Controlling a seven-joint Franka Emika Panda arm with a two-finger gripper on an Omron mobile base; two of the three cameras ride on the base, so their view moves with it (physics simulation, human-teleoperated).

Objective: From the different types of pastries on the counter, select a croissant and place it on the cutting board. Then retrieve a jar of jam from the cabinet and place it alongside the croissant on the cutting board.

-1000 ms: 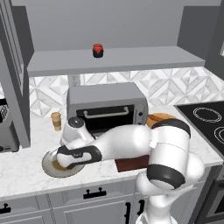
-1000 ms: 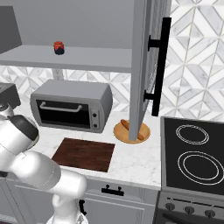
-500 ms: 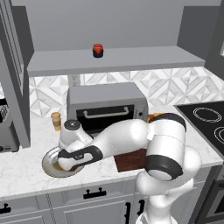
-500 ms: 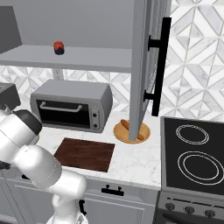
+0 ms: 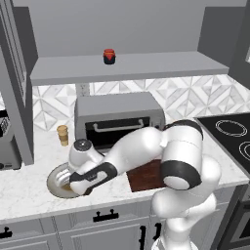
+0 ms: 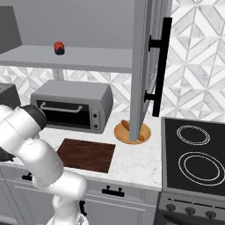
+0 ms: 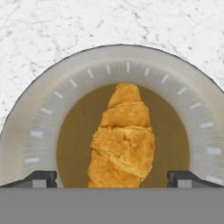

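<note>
I am working on the first step, the picking of the croissant (image 7: 124, 138); my tool (image 7: 113, 178) is hanging low over the round grey plate (image 7: 52, 109) at the left end of the worktop (image 5: 29, 195), and in the hand view its two dark tips are standing wide apart, one on each side of the pastry, so it is released and holding nothing; the croissant is lying in the plate's darker centre, its long axis running away from the camera and its near end sitting between the tips; I cannot tell whether the tips are already level with it or above it. The cutting board (image 6: 86, 154) is lying bare in front of the toaster oven (image 6: 72, 105), just right of where I am reaching; the jar of jam (image 5: 109, 56) is standing on the cabinet (image 5: 127, 66) shelf above, untouched; the loaf-like pastry (image 6: 131, 128) is resting on the tan plate (image 6: 121, 133) beside the open door. I am judging that the next move calls for lowering a little if needed, then clenching across the croissant's width, gently, since a soft tapered pastry may slip or roll; then lifting clear of the plate rim and carrying it right to the board.
</note>
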